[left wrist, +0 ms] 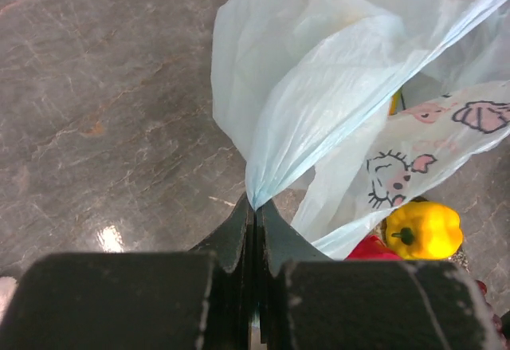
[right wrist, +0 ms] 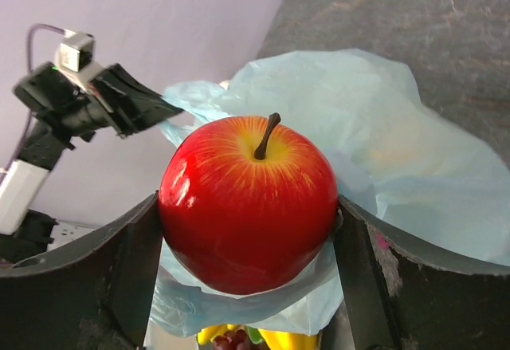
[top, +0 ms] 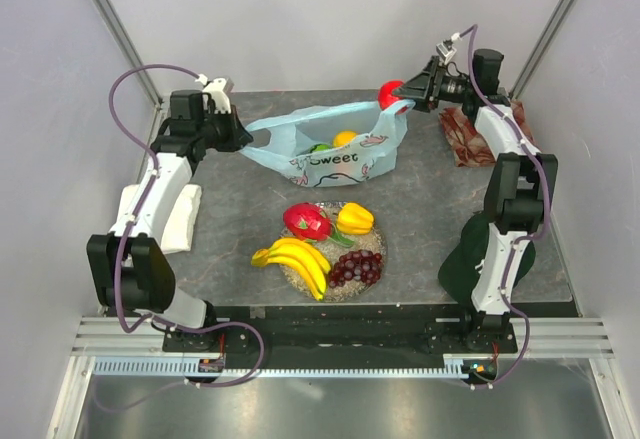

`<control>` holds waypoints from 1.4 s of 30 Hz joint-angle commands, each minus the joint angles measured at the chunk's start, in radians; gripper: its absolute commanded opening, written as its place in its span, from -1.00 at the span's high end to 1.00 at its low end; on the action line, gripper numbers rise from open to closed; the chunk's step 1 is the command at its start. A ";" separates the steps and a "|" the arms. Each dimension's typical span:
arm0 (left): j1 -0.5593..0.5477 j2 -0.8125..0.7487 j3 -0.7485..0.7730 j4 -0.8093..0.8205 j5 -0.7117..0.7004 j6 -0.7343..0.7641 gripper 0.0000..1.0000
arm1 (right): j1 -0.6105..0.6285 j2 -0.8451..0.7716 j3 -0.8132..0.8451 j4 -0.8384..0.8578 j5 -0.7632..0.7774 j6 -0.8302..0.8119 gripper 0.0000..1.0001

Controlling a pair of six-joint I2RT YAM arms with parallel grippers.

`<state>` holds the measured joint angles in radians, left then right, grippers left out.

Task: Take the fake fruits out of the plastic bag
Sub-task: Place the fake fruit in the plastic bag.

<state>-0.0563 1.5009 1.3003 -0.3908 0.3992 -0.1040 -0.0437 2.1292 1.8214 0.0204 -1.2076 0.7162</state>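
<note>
The left hand [left wrist: 253,206] is clenched on the plastic bag [top: 330,149], pinching its 9 o'clock end between the jaws. The right hand [top: 412,92] grasps the red apple [right wrist: 247,202] at the bag's 2 o'clock corner, with bag film under the fruit. At 6 o'clock from the bag, on the tabletop [top: 230,239], a speckled plate [top: 378,244] carries the banana bunch [top: 295,259], dragon fruit [top: 307,221], yellow pepper [top: 355,219] and grapes [top: 357,267].

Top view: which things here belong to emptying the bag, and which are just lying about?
Job in hand:
plastic bag
red apple
yellow-orange fruit and green fruit, inside the bag

Lying about:
banana bunch, dragon fruit, yellow pepper, grapes, on the speckled plate
reddish cloth
white block
dark green object
</note>
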 commanded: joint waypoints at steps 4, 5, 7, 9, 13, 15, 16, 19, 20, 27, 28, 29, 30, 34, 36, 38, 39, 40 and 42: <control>0.013 -0.008 0.037 0.003 0.101 0.047 0.97 | 0.079 -0.061 0.041 -0.206 0.048 -0.312 -0.23; 0.010 -0.007 0.037 0.004 0.111 0.046 0.97 | 0.103 -0.080 0.024 -0.212 0.057 -0.387 -0.23; 0.007 -0.004 0.037 0.007 0.127 0.033 0.97 | 0.134 -0.087 0.029 -0.325 0.109 -0.516 -0.25; 0.001 0.007 0.042 0.013 0.148 0.006 0.97 | 0.191 -0.084 0.068 -0.549 0.232 -0.815 -0.25; -0.019 0.050 0.080 0.049 0.208 -0.060 0.97 | 0.327 -0.162 -0.064 -0.627 0.463 -1.141 -0.25; -0.040 0.073 0.103 0.059 0.205 -0.086 0.97 | 0.352 -0.207 -0.187 -0.530 0.575 -1.155 -0.23; -0.048 0.079 0.109 0.063 0.201 -0.089 0.97 | 0.361 -0.207 -0.233 -0.498 0.600 -1.143 -0.23; -0.068 0.102 0.125 0.064 0.193 -0.105 0.97 | 0.377 -0.148 -0.229 -0.445 0.719 -1.117 -0.23; -0.071 0.107 0.128 0.066 0.193 -0.114 0.96 | 0.378 -0.128 -0.218 -0.445 0.744 -1.115 -0.22; -0.077 0.134 0.140 0.076 0.193 -0.122 0.96 | 0.377 -0.005 -0.103 -0.439 0.839 -1.063 -0.53; -0.079 0.137 0.140 0.076 0.196 -0.122 0.96 | 0.377 0.011 -0.082 -0.457 0.823 -1.066 -0.74; -0.079 0.139 0.139 0.076 0.197 -0.122 0.97 | 0.377 0.012 -0.068 -0.474 0.798 -1.072 -0.96; -0.079 0.140 0.139 0.078 0.199 -0.122 0.97 | 0.375 0.012 -0.053 -0.490 0.798 -1.077 -0.96; -0.079 0.137 0.137 0.078 0.199 -0.120 0.97 | 0.331 -0.052 0.036 -0.553 0.801 -1.046 -0.96; -0.079 0.136 0.132 0.076 0.196 -0.117 0.97 | 0.308 -0.110 0.053 -0.553 0.757 -1.028 -0.96; -0.079 0.137 0.126 0.076 0.194 -0.114 0.97 | 0.308 -0.150 0.056 -0.547 0.696 -1.055 -0.96; -0.079 0.137 0.125 0.076 0.193 -0.114 0.97 | 0.311 -0.179 0.043 -0.542 0.607 -1.057 -0.96; -0.079 0.137 0.123 0.078 0.193 -0.114 0.96 | 0.317 -0.186 0.041 -0.533 0.579 -1.049 -0.96; -0.080 0.139 0.120 0.079 0.191 -0.115 0.97 | 0.337 -0.163 0.053 -0.537 0.510 -1.015 -0.89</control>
<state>-0.1326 1.6321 1.3952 -0.3420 0.5781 -0.1978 0.2630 2.0300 1.8191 -0.5312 -0.5068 -0.3321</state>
